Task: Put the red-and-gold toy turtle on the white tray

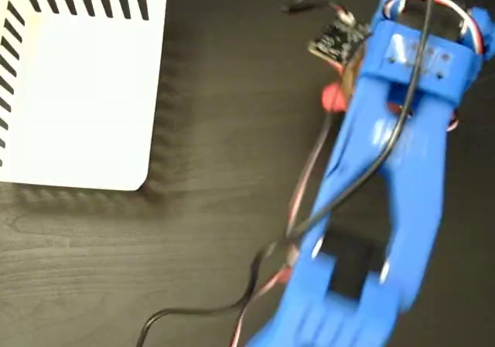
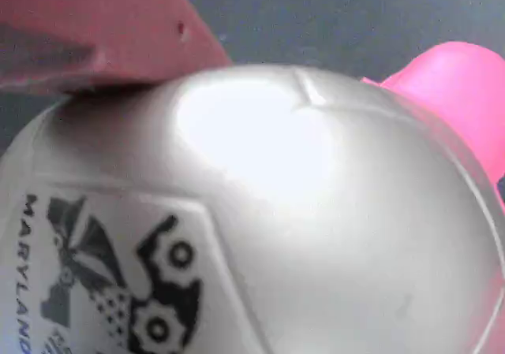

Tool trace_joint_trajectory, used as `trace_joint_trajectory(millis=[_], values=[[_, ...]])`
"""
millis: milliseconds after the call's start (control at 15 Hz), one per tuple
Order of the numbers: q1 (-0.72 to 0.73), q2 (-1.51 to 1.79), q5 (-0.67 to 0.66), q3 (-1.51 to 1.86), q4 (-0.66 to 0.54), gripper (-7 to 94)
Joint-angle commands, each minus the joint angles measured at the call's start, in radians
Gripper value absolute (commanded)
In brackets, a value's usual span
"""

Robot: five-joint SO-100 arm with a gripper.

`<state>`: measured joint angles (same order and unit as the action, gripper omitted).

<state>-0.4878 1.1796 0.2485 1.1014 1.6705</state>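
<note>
Dark wood-grain tabletop (image 1: 193,231) carries the flat white square tray with black edge stripes (image 1: 77,92), empty, at upper left in the fixed view. Well apart to its right, the soft red-and-gold toy turtle (image 2: 316,228) sits under the blue gripper (image 1: 352,84); only a red patch (image 1: 332,97) shows there. Its glossy domed shell looks slippery and the body light and compressible, so grip low across the sides. Finger opening cannot be told

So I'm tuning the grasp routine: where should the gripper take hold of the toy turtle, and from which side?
Probably across the domed shell, coming down from above. The wrist view shows it as a smooth rounded dome filling the frame, with the pink head sticking out at one end, so fingers should close on the flanks, clear of the head.
</note>
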Motion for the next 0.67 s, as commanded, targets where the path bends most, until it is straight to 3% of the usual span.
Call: trace_joint_trajectory(millis=[0,200,333,600], values=[[0.086,0.33,-0.064,0.002,0.092,0],[0.288,0.575,-0.069,0.156,0.077,0],[0.469,0.681,-0.015,0.252,-0.002,0],[0.741,0.732,0.074,0.321,-0.273,0]])
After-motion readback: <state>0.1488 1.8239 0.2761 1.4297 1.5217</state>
